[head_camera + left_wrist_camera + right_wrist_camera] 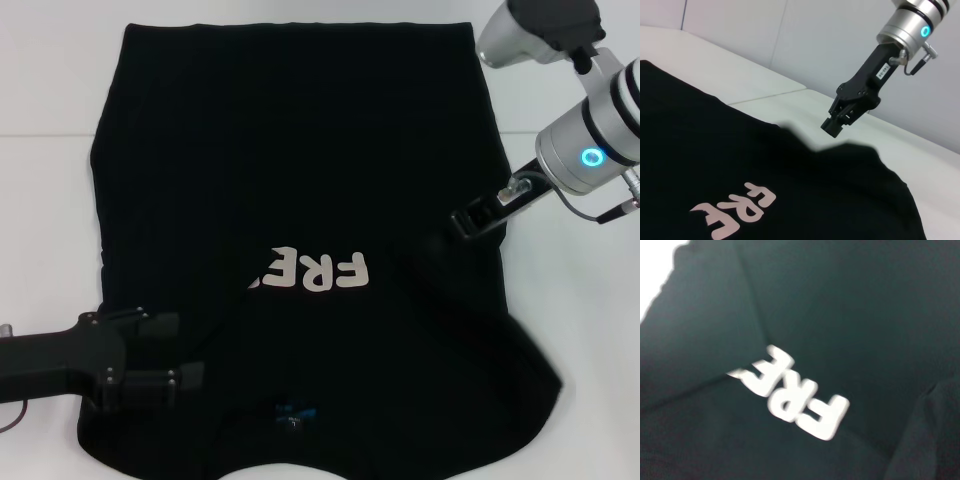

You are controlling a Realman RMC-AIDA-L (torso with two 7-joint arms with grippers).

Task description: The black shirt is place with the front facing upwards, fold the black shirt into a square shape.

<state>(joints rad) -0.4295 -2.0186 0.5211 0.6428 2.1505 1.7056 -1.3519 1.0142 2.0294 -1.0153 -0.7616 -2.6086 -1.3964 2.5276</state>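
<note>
The black shirt lies flat on the white table, collar toward me. Its pale lettering is partly covered on the left by a fold of cloth. The blue neck label shows near the front edge. My left gripper is open, low over the shirt's near-left part, with cloth beneath its fingers. My right gripper hovers at the shirt's right edge with its fingers together and nothing in them. The left wrist view shows it just above a raised hump of cloth. The right wrist view shows the shirt and its lettering.
The white table shows bare to the left and right of the shirt and beyond its far hem. The right sleeve spreads out at the near right. A seam crosses the tabletop.
</note>
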